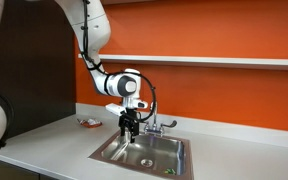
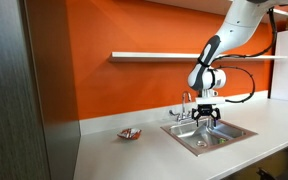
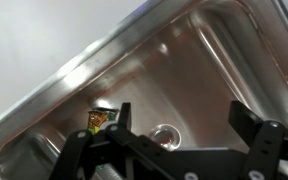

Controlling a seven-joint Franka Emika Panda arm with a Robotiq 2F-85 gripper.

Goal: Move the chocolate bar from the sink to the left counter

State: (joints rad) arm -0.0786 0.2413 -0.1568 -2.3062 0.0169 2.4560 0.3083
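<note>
Approach step: end effector (image 3: 179, 115) is held fully open and empty above sink (image 3: 214, 50). Next, descent and centring on bar (image 3: 100, 120) are judged necessary.

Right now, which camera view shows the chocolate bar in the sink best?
The wrist view: the chocolate bar lies on the sink floor near the drain. In both exterior views the sink shows, but the bar is only a small patch.
</note>
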